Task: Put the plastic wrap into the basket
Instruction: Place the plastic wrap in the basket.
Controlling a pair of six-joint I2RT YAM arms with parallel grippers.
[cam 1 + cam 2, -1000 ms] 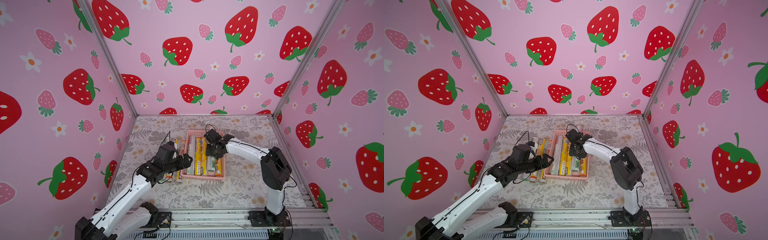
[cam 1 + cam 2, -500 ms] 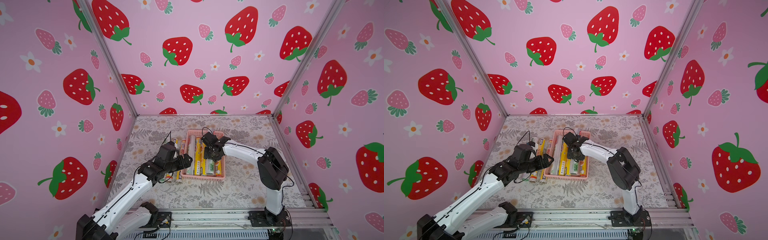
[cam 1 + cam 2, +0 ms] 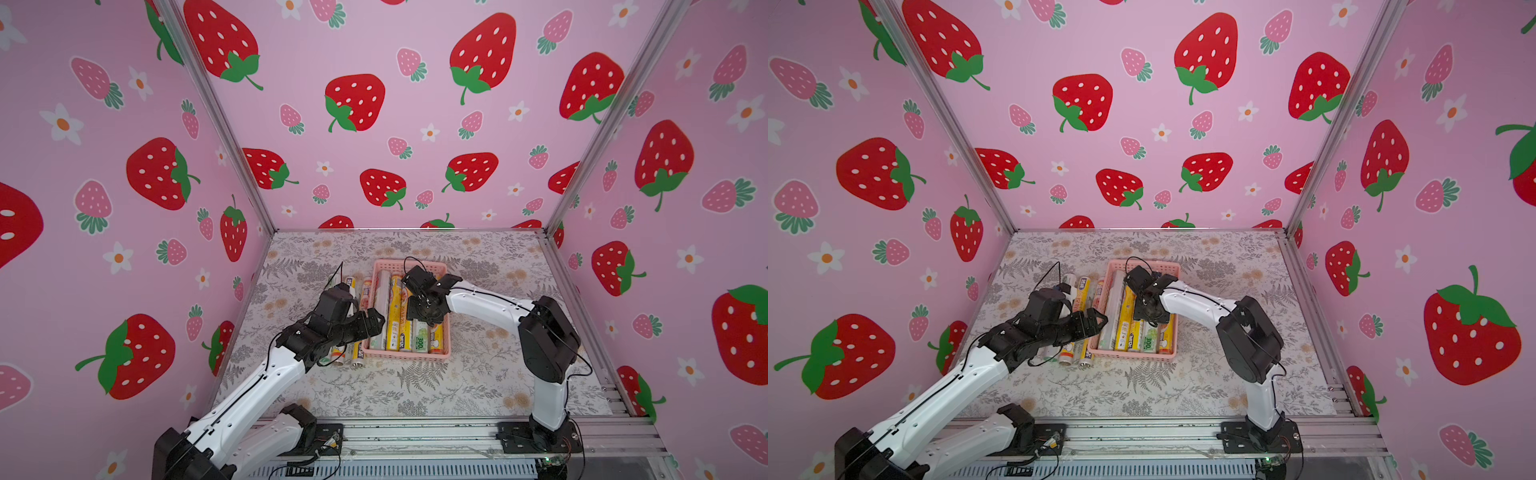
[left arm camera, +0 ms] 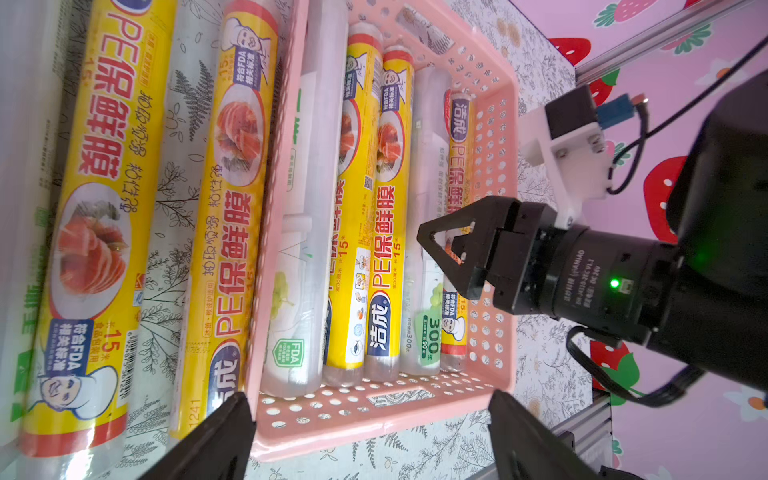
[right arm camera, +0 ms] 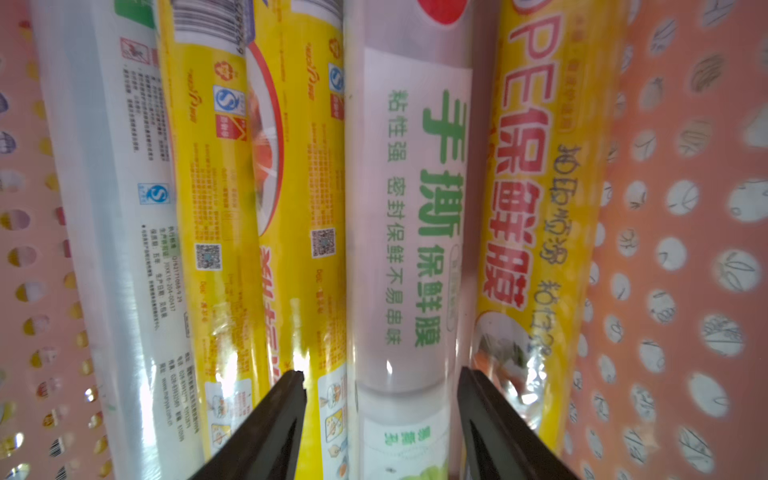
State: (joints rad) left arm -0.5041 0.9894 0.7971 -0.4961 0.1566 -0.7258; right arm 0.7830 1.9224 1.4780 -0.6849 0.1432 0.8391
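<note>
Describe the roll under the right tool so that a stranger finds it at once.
Find the pink basket on the floral table. Five rolls lie in it side by side. Yours is the white roll with green print, with a yellow roll on each side.

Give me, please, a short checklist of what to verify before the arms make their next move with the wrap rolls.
1. Right gripper open: ok, its jaws stand apart on either side of the white roll.
2. White roll lying flat in the basket: ok, side by side with the others.
3. Left gripper open and empty: ok.
4. All wrap in the basket: not ok, yellow rolls lie on the table beside it.
5. Room for another roll: cannot tell; only a bare strip of basket floor shows beside the outermost roll.
</note>
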